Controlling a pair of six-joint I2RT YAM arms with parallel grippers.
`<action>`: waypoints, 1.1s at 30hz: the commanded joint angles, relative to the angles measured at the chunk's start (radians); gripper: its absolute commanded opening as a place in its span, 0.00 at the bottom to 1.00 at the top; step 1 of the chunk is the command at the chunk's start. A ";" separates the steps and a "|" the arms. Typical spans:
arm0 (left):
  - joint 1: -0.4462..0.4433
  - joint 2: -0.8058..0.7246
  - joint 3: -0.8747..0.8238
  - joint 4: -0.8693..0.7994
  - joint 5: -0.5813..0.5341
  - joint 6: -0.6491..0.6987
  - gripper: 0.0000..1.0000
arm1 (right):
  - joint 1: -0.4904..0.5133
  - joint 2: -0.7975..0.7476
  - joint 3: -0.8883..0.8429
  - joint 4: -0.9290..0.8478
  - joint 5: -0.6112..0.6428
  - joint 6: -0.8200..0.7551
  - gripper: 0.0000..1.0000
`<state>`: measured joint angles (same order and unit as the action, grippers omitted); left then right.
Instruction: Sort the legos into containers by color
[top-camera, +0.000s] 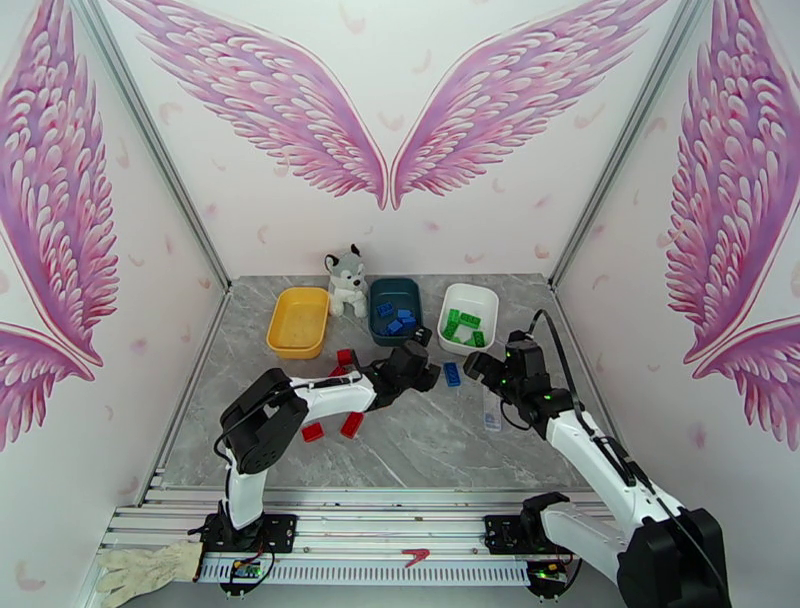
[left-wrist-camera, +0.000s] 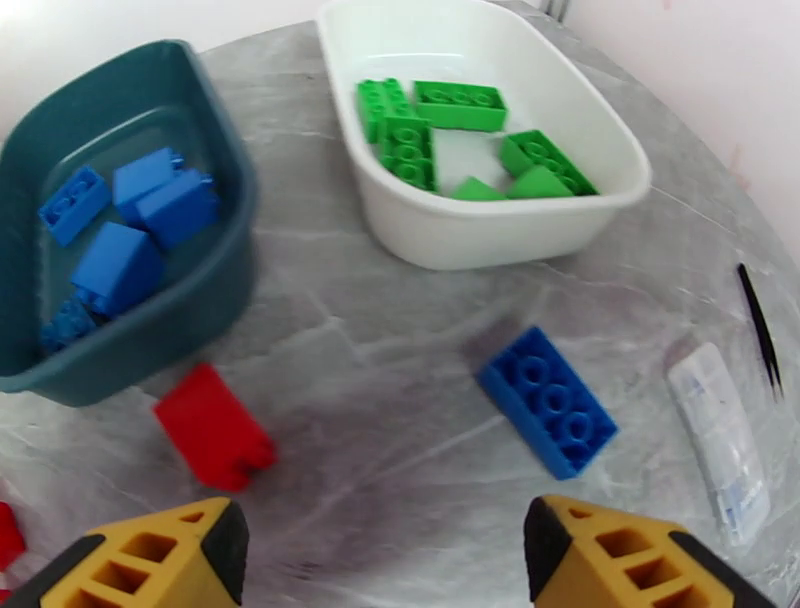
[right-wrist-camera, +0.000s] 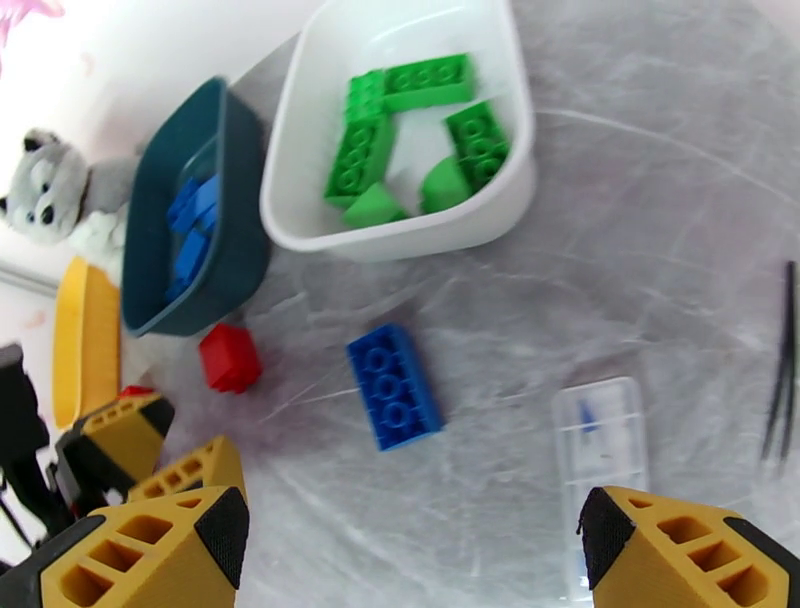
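Legible markings: none.
The clear packet (right-wrist-camera: 603, 450) on the bench (right-wrist-camera: 650, 200) bears small bluish marks, too blurred to read.

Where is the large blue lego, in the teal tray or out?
Out. The blue lego lies flat on the table, studs up, apart from the teal tray.

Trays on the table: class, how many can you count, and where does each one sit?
3. The yellow tray is at the left, beside the husky plush; the teal tray is in the middle; the white tray is at the right. None looks hidden.
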<state>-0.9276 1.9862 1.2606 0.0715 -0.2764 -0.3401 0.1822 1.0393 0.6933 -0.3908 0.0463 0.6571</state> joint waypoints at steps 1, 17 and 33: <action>-0.022 0.059 0.064 0.008 -0.001 -0.061 0.78 | -0.019 -0.059 0.014 -0.067 0.107 0.011 0.97; -0.110 0.329 0.392 -0.143 -0.131 -0.023 0.79 | -0.039 -0.119 0.000 -0.061 0.070 0.007 1.00; -0.100 0.420 0.468 -0.228 -0.218 -0.010 0.55 | -0.055 -0.140 -0.011 -0.049 0.032 0.010 1.00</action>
<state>-1.0344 2.3997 1.7302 -0.1303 -0.4717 -0.3515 0.1371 0.9176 0.6930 -0.4347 0.0978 0.6582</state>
